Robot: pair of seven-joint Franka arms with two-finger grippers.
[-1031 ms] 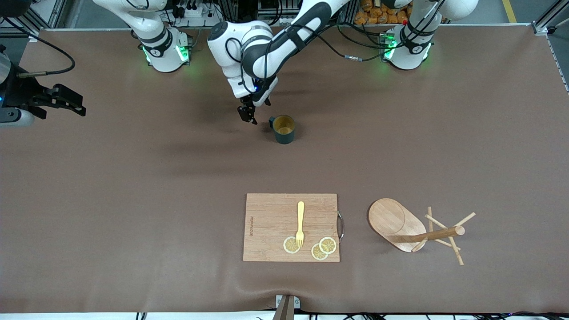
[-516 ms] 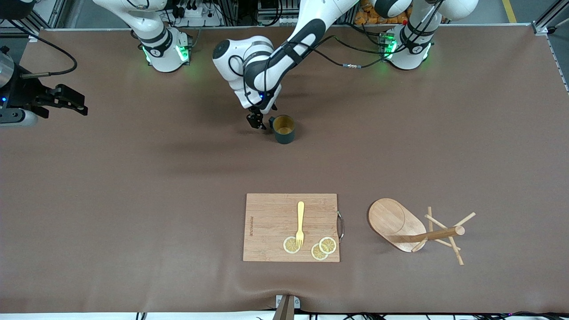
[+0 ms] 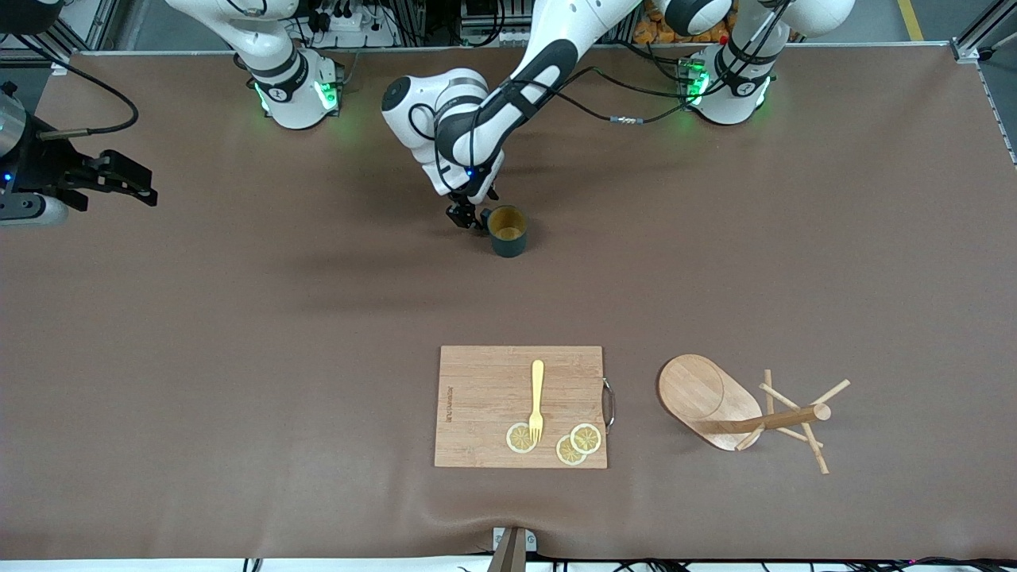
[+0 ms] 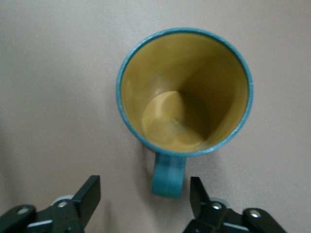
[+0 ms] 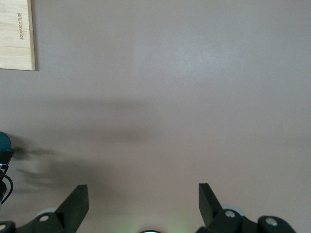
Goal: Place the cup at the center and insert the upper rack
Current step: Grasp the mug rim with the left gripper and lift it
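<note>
The dark teal cup (image 3: 508, 230) stands upright on the brown table, nearer the robot bases than the cutting board. In the left wrist view the cup (image 4: 184, 92) shows its tan-yellow inside, and its handle (image 4: 168, 175) points between my open fingers. My left gripper (image 3: 469, 217) is low beside the cup on the handle side, open (image 4: 145, 200), not touching it. The wooden upper rack (image 3: 719, 405) lies tipped on its side beside the cutting board, its post (image 3: 775, 419) and pegs resting on the table. My right gripper (image 3: 131, 184) waits open (image 5: 143, 204) at the right arm's end.
A rectangular wooden cutting board (image 3: 520, 406) with a yellow fork (image 3: 537, 400) and lemon slices (image 3: 574, 443) lies near the front edge, beside the rack. Its corner shows in the right wrist view (image 5: 17, 35).
My left gripper has dropped lower and moved toward the cup, so its open fingers now sit at the handle. The cup, the rack and the right arm have not moved.
</note>
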